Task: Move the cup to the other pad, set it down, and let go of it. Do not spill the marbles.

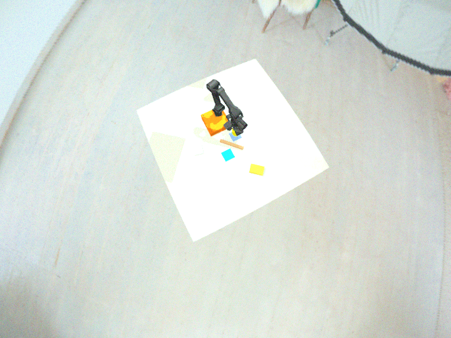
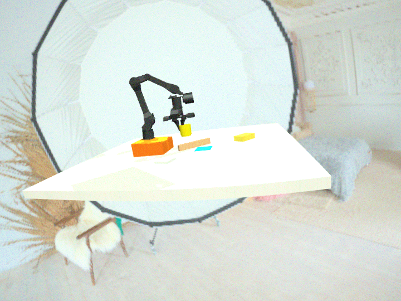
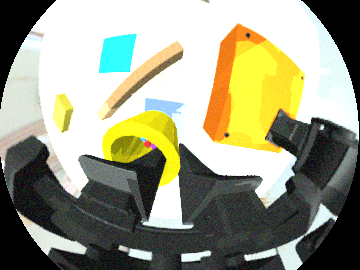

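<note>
One dark robot arm reaches down from its orange base block [image 2: 151, 146] toward the middle of the white counter [image 2: 226, 174], its pincer [image 2: 181, 122] closed on the rim of a yellow cup [image 2: 185, 130] — one finger inside the wall, the other outside. In the wrist view the cup [image 3: 143, 143] appears tilted toward the lens, its mouth open, with a few small marbles [image 3: 147, 145] — red and purple specks — showing at the bottom. Just behind the cup in that view lies a pale blue pad [image 3: 164, 107]; from the top camera the same pad [image 1: 235, 137] sits directly under the pincer [image 1: 235, 129], beside the base block [image 1: 213, 122]. Whether the cup's bottom touches this pad or hangs just above it cannot be told from these angles.

Toward the counter's front edge, a thin tan bar [image 2: 193, 144] lies between the blue pad and a bright cyan pad [image 2: 203, 148]. From above, the bar [image 1: 231, 144] runs slantwise, with the cyan pad [image 1: 227, 154] close on its far side. A flat yellow block [image 2: 244, 136] rests well apart from the cup, nearer the counter's right-hand corner in the exterior view; the top camera shows it [image 1: 257, 169] beyond the cyan pad.
</note>
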### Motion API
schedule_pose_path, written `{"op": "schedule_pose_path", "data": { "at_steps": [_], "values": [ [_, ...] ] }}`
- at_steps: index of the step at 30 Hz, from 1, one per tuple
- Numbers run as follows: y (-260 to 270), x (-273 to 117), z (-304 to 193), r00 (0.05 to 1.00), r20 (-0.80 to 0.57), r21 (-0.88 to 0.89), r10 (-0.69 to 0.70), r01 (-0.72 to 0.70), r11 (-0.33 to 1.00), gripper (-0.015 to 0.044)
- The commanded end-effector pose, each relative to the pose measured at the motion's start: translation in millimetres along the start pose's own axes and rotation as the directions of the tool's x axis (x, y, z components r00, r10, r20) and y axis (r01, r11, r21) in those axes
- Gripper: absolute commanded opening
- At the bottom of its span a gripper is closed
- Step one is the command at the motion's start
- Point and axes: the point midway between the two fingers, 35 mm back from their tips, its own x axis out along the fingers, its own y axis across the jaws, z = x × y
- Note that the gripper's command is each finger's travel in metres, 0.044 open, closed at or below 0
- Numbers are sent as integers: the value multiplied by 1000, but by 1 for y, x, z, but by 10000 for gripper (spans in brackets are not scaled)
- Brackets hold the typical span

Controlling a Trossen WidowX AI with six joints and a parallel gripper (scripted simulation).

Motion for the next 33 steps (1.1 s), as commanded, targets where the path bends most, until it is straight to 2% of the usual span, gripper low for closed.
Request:
{"op": "schedule_pose_path", "data": {
  "at_steps": [1, 33],
  "values": [
    [5, -1, 3, 1000, -2, -2, 4, -4, 1000, 0],
    [44, -2, 48, 1000, 4, 0, 7, -7, 1000, 0]
  ]
}}
